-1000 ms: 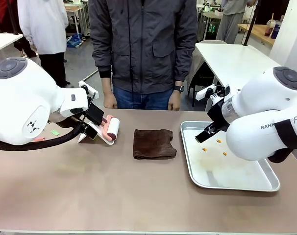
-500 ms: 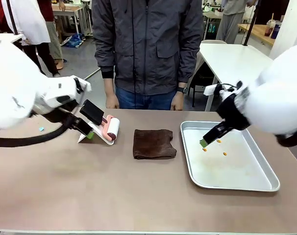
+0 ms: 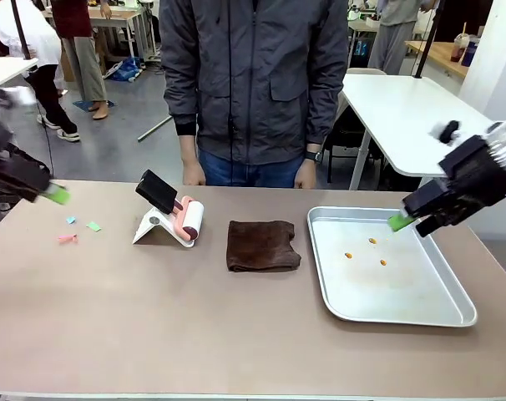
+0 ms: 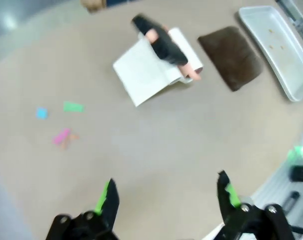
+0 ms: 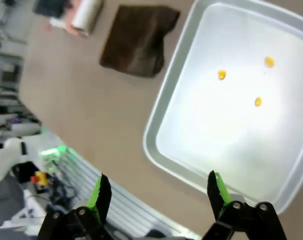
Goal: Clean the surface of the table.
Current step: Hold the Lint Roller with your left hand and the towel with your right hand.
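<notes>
The table (image 3: 153,326) fills the foreground, with a person (image 3: 253,83) at its far side. On it, left to right, are paper scraps (image 3: 78,227), a lint roller (image 3: 190,219), a brown cloth (image 3: 262,245), and a tray (image 3: 395,288) holding orange crumbs (image 3: 371,241). The left gripper (image 4: 166,181) hovers at the left edge and the right gripper (image 5: 159,179) over the tray's right side. Both have their jaws spread, holding nothing.

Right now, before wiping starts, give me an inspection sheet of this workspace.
Surface: table brownish, coloured paper scraps on its left part.
Job's things: folded brown cloth mid-table; lint roller on a white stand left of it.
Clutter: metal tray at right, three orange bits inside.
Grippers: left gripper open, empty, raised; right gripper open, empty, by the tray.
Cables: wires below the near edge, off the surface.
Surroundings: person at far edge; white tables behind.
</notes>
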